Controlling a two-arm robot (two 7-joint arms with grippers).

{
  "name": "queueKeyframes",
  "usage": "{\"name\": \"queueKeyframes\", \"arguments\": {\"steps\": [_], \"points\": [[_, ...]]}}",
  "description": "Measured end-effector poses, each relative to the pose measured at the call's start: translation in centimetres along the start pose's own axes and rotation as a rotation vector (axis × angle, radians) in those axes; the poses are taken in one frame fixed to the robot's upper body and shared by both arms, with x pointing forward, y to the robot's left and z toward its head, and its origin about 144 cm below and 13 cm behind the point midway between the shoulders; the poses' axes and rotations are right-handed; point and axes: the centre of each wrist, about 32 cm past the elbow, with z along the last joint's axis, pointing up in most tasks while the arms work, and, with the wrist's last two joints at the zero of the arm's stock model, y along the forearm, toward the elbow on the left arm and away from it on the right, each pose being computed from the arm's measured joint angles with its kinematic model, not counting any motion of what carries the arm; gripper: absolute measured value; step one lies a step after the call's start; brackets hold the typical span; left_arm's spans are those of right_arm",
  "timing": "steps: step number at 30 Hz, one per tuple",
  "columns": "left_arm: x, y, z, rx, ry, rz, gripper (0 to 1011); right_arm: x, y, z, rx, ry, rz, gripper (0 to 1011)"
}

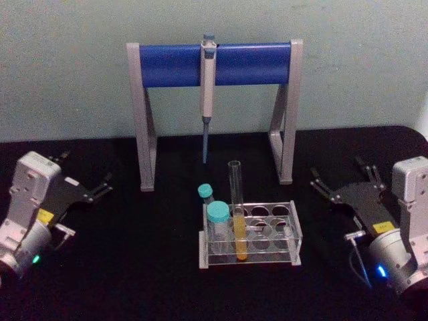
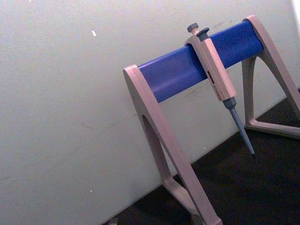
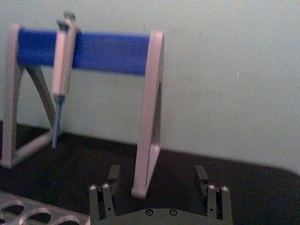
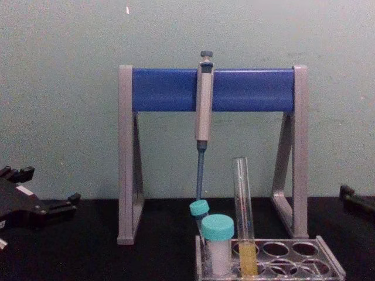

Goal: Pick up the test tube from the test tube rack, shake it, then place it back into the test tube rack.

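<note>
Two claws open wide, fingers spread, holding nothing: left claw [image 1: 100, 187], right claw [image 1: 342, 182]. Test tube [image 1: 237, 212] upright in test tube rack [image 1: 294, 231] (hole keeps it vertical), centre tabletop [image 1: 134, 281], reachable from either side.

Test tube [image 1: 235, 207]: 1
Teal-capped tubes [image 1: 217, 224]: 2
Test tube rack [image 1: 281, 241]: 1
Pipette stand [image 1: 174, 65]: 1
Pipette [image 1: 207, 90]: 1
Grippers [image 1: 341, 184]: 2

I log one black tabletop [image 1: 120, 267]. Standing on it: grey-and-blue pipette stand [image 1: 214, 63] toward the far edge, centre; clear test tube rack [image 1: 267, 231] nearer the front edge, just ahead of the stand.
</note>
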Motion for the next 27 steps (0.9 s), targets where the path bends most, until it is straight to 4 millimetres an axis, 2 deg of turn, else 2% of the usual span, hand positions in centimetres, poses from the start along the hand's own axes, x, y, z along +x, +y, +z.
{"name": "queueKeyframes", "arguments": {"steps": [11,27], "points": [[0.0,0.0,0.0,0.000,0.000,0.000,1001,-0.3,-0.2,-2.4,-0.124,0.032,-0.001,1000],[0.0,0.0,0.0,0.000,0.000,0.000,1001,-0.1,-0.2,-3.4,-0.168,0.044,0.010,1000]]}}
